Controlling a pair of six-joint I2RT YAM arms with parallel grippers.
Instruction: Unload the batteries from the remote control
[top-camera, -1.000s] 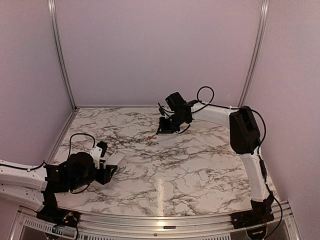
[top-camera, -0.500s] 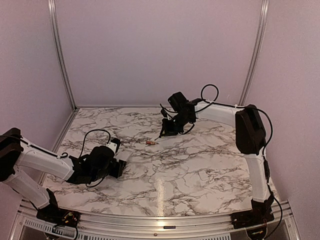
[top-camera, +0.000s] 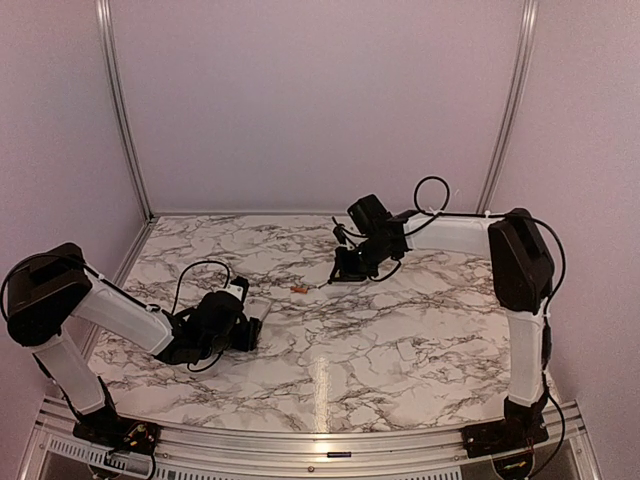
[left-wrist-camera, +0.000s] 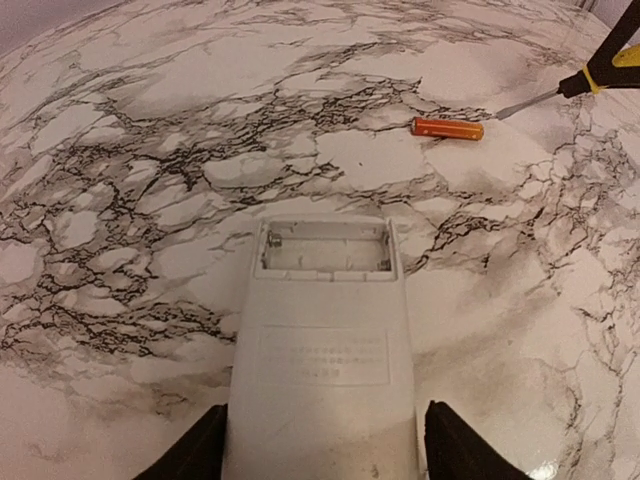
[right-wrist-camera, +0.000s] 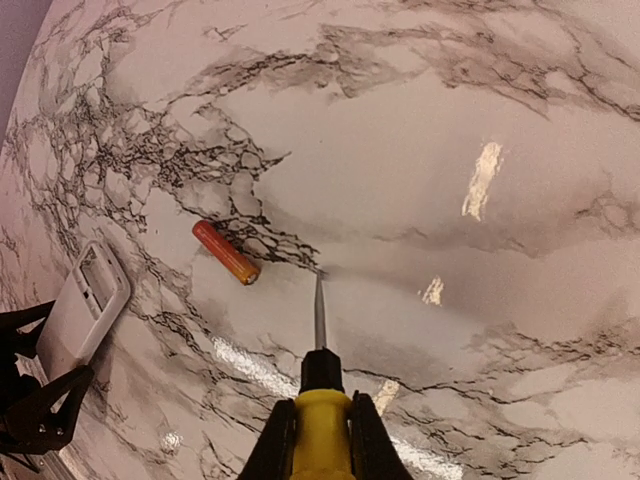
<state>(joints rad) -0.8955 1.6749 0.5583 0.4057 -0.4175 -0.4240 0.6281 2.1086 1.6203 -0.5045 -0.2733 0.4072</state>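
The white remote control lies flat on the marble, back side up, and its battery compartment is open and empty. My left gripper straddles its near end, jaws apart, with a small gap at the right finger. It shows low on the table in the top view. One reddish-orange battery lies loose beyond the remote. It also shows in the right wrist view and the top view. My right gripper is shut on the yellow-handled screwdriver, whose tip rests on the table just right of the battery.
The marble table has a metal rail along its near edge and lilac walls behind and at both sides. The remote and the left gripper's fingers show at the left edge of the right wrist view. No second battery or cover plate is in view.
The left arm has stretched out to the right and come down with the remote, which now rests on the table. The right gripper has shifted slightly right with the screwdriver.
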